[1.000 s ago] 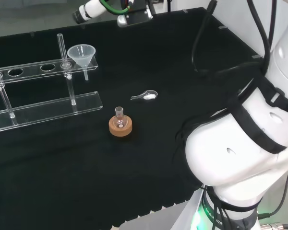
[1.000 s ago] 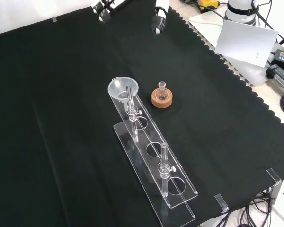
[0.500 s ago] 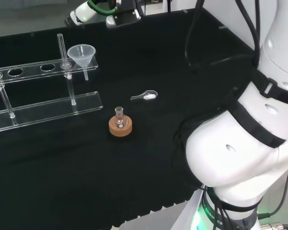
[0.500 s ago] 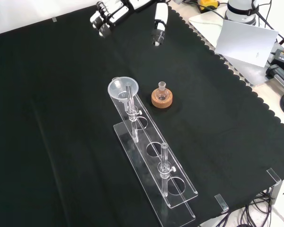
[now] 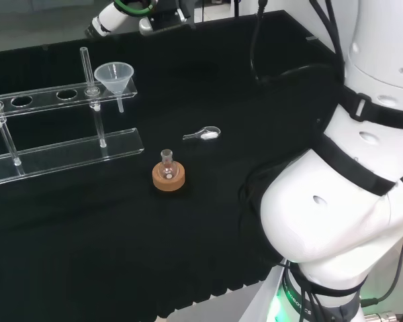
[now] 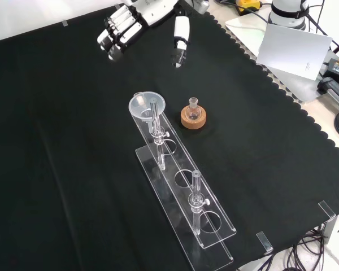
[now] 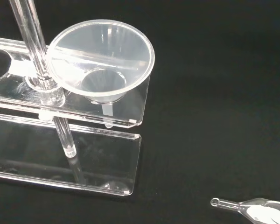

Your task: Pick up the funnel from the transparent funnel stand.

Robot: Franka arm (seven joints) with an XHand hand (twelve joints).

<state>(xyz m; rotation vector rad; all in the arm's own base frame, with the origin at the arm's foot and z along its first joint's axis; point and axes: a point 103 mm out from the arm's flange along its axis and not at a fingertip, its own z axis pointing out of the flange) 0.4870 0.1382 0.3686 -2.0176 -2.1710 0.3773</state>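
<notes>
Nothing grabbed yet — the funnel (image 6: 146, 105) sits in the end hole of the transparent funnel stand (image 6: 183, 195) mid-worktop, while the hand (image 6: 137, 21) hovers near the far edge, fingers (image 6: 114, 34) relaxed, empty.

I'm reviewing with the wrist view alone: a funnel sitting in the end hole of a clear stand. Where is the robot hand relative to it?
Observer: In the front view the robot hand is above the far cloth, apart from the funnel, fingers straight.
Operator: Anything else near the stand?
Observer: A small flask on a cork ring stands just right of the funnel in the front view.
Operator: Are the stand's other holes filled?
Observer: The head view shows the transparent funnel stand with its other holes vacant.
</notes>
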